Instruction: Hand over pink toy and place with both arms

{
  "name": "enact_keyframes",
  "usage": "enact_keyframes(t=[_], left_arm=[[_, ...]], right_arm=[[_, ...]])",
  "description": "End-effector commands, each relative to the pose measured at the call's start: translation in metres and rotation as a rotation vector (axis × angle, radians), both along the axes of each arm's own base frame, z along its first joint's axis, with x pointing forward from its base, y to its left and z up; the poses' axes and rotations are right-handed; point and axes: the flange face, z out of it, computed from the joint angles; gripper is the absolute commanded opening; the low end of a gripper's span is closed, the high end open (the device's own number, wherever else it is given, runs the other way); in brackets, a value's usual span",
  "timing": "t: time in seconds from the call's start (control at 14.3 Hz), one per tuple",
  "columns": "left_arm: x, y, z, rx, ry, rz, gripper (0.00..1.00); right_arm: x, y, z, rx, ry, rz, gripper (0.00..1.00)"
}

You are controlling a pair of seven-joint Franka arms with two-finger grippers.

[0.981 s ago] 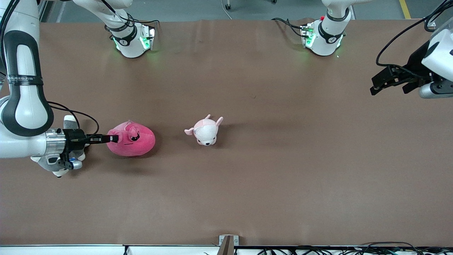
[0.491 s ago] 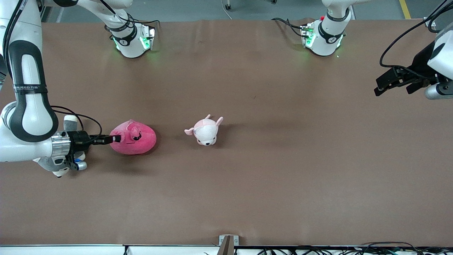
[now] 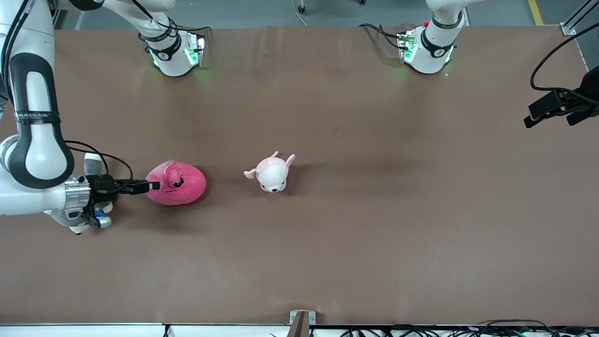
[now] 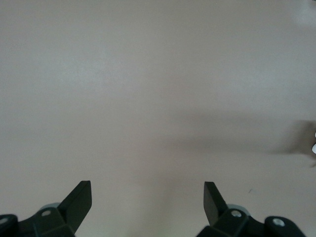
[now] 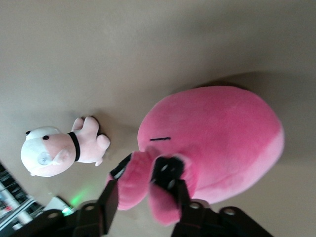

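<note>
The right gripper (image 3: 152, 186) was opening at the snout end of the pink toy (image 3: 180, 185), which lay on the table (image 3: 327, 234) toward the right arm's end. At the toy's three o'clock sat a pale pink plush (image 3: 271, 174). The left gripper (image 3: 545, 112) hung spread over the table's left-arm end.

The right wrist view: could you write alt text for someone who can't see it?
The right gripper is opening at a soft flap of the pink toy, a big round magenta plush lying on the brown table. A small pale pink-and-white plush with a black collar lies on the table beside it.
</note>
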Motion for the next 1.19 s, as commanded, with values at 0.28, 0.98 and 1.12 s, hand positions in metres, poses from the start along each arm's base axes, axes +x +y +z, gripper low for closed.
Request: enact_keyframes(t=[0.28, 0.98, 1.12], left_arm=[[-0.005, -0.009, 0.001, 0.011, -0.003, -0.021, 1.00], [-0.008, -0.029, 0.005, 0.017, -0.012, -0.043, 1.00], [-0.008, -0.027, 0.005, 0.017, -0.012, -0.038, 1.00]], right_arm=[[-0.019, -0.026, 0.151, -0.432, -0.165, 0.031, 1.00], [-0.051, -0.049, 0.286, -0.544, -0.323, 0.001, 1.00], [-0.053, -0.044, 0.293, -0.566, -0.339, 0.026, 1.00]])
